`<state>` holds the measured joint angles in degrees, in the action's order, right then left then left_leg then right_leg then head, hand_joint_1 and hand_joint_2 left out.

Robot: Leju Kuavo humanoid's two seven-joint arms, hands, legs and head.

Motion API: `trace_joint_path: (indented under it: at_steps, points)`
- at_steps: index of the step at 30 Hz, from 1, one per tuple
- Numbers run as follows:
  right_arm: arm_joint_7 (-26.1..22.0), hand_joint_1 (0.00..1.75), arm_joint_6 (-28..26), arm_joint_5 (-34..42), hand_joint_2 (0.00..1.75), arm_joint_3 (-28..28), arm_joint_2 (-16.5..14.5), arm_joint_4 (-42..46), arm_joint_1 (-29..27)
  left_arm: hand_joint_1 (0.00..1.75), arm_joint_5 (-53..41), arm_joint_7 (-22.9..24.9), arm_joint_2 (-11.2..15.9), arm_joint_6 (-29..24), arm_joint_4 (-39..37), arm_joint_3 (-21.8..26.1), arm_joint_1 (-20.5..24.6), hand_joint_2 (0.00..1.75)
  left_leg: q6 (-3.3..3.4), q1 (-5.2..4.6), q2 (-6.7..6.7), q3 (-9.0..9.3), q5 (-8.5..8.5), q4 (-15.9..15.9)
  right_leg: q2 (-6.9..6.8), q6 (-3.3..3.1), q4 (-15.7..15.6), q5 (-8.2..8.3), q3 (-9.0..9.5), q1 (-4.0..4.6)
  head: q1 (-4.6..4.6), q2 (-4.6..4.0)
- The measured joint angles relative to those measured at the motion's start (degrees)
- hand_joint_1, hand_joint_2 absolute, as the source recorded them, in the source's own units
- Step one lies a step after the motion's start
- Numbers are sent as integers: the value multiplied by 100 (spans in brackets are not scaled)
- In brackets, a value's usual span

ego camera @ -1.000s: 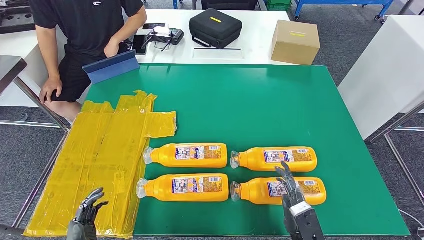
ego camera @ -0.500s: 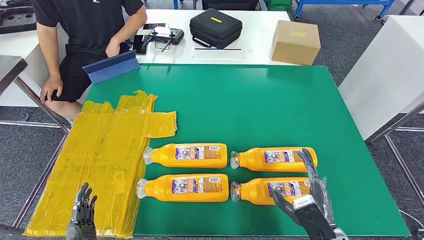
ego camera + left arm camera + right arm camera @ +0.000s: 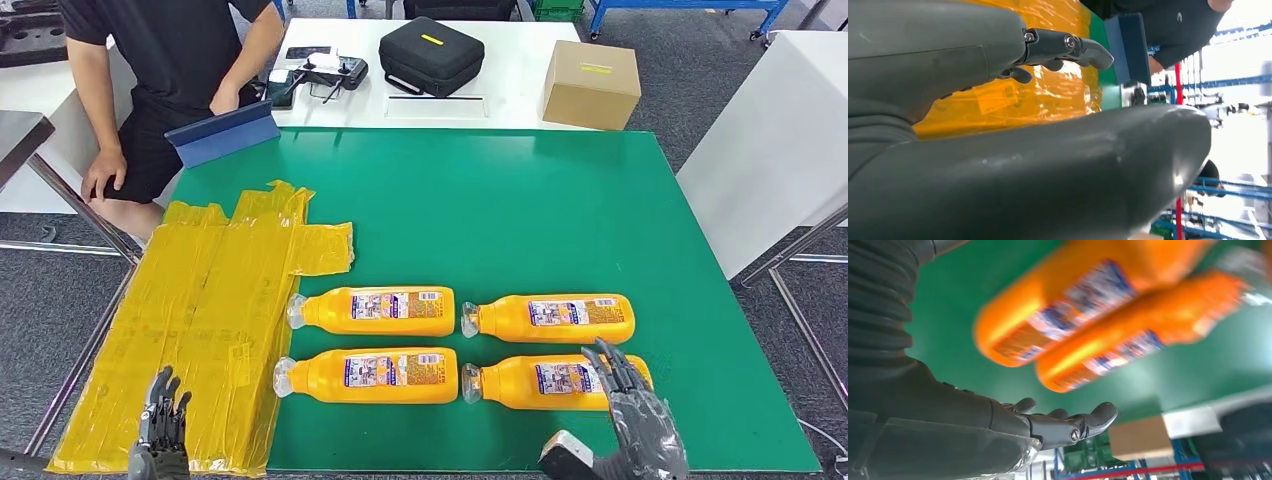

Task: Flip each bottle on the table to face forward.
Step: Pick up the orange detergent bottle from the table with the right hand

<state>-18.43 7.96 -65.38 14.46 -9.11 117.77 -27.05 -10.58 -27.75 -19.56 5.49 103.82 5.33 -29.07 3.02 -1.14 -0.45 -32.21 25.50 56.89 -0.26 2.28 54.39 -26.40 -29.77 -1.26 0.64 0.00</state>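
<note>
Bottles lie in two rows of two on the green desk [image 3: 560,200] in the head view, all four orange, on their sides, caps to my left, printed labels up. My right hand [image 3: 640,425] is empty with fingers spread, its fingertips [image 3: 608,358] over the base end of the near right bottle [image 3: 548,382]; whether they touch it I cannot tell. The far right bottle [image 3: 548,318] lies just beyond it, and the near left bottle [image 3: 368,375] and far left bottle [image 3: 372,311] sit beside the yellow plastic sheet [image 3: 200,320]. My left hand [image 3: 162,430] hovers empty over that sheet, fingers apart. A person [image 3: 160,60] sits at the far corner.

From the left wrist, my left hand [image 3: 998,125] shows loosely extended fingers holding nothing, with the yellow sheet behind them.

From the right wrist, my right hand [image 3: 998,425] lies flat and unclosed beneath two blurred bottles, the nearer [image 3: 1128,342] and the one behind [image 3: 1068,305].

To turn the near right bottle well, I judge I should wrap its body near the middle, not the rounded base, lift slightly so it clears its close neighbour, then roll it about its long axis and set it down in line.
</note>
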Motion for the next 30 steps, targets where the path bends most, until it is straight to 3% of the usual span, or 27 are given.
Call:
trace_joint_path:
  at_steps: [5, 10, 16, 30]
  points:
    - [512, 0, 14, -629, 175, -217, 565, -87, -139, 0, 143, 14, 0, -31, 2, 87, -49, 0, 1, -1, 2, 8, 3, 0, 0, 0, -2, -1, -21, -1, 1, 0]
    - [841, 0, -115, -1248, 175, -322, 789, -251, -47, 0, 209, 57, 0, -32, 2, 121, -53, 0, -3, 2, 4, 16, 8, -1, 1, -1, -3, -2, -32, -1, -1, 0]
    - [1045, 0, -427, -1859, 175, -329, 790, -364, 290, 0, 216, 64, 0, 42, -40, 139, 29, 0, -4, 5, 4, 26, 6, -1, 1, -1, -1, -2, -30, -1, -1, 0]
    - [996, 0, -314, -2194, 175, -204, 424, -632, 604, 0, 114, 9, -5, 339, -346, 239, 320, 0, -4, 4, 3, 21, 4, 0, 1, -1, -1, -1, -2, 0, -1, 0]
